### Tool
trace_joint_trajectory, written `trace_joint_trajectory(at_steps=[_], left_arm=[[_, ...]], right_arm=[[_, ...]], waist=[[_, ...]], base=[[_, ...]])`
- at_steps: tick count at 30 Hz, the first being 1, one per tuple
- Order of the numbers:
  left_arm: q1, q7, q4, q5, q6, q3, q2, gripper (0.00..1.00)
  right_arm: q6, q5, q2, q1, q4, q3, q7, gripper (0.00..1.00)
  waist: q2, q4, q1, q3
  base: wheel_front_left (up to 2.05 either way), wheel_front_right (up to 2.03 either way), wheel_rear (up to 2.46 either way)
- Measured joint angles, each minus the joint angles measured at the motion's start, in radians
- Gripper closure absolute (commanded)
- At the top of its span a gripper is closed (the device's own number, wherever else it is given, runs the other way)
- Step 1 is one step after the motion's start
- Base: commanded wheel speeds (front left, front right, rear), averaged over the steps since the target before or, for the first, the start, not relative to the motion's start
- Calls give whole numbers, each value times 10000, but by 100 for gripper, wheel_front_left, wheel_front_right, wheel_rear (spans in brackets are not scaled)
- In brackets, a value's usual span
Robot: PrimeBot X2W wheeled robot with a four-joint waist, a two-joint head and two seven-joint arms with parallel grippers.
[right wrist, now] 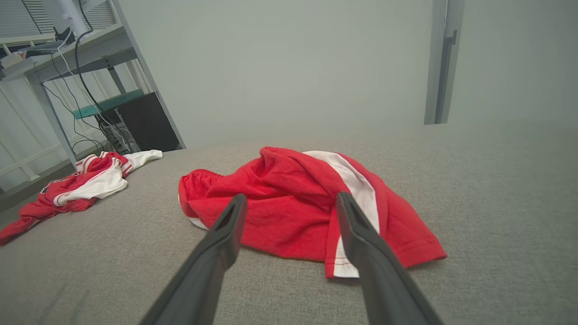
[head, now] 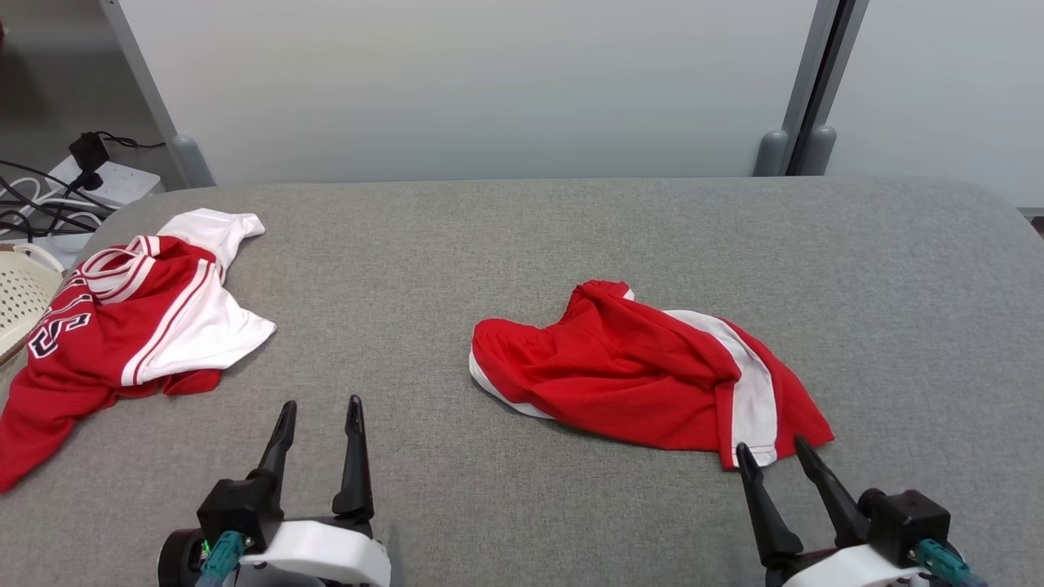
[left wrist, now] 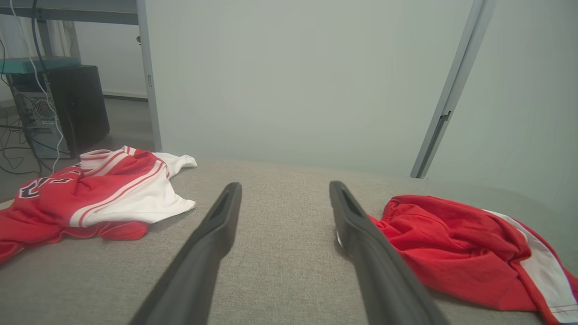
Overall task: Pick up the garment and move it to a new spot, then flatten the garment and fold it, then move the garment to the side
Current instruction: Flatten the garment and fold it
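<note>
Both jersey [head: 106, 342] and shorts [head: 620, 375] lie crumpled, the jersey's lettering half hidden.

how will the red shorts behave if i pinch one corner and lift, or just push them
Probably floppy: the shorts lie crumpled in soft folds, so they would likely drape and hang from a single pinch. Likely light, since the cloth looks thin. Pushed, they would probably bunch up rather than slide on the coarse grey table.

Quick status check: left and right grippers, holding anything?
Left gripper: open, holding nothing.
Right gripper: open, holding nothing; the red shorts lie just ahead of it.
</note>
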Motion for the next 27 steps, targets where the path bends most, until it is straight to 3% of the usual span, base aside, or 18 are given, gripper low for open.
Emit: trace_joint_trajectory(at_steps=[11, 16, 21, 27], left_arm=[[-1945, 0, 1475, -61, -263, -888, -4, 0], [-3221, 67, 3022, -393, -424, -1534, -36, 0], [-4939, 968, 4142, -1294, -570, -2092, -73, 0], [-6927, 1879, 5526, -1592, -577, -2824, -140, 0]], right_arm=[[0, -130, 6, -416, 1189, 130, 2, 0], [0, -104, -15, -759, 1317, 474, 0, 0], [0, -15, -98, -997, 1398, 719, 2, 0], [0, 69, -128, -1553, 1423, 1062, 0, 0]], waist=[[0, -232, 0, 246], [0, -706, 0, 437], [0, -1172, 0, 878], [0, -1741, 0, 1594]], base=[[0, 0, 0], [0, 0, 0], [0, 0, 0], [0, 0, 0]])
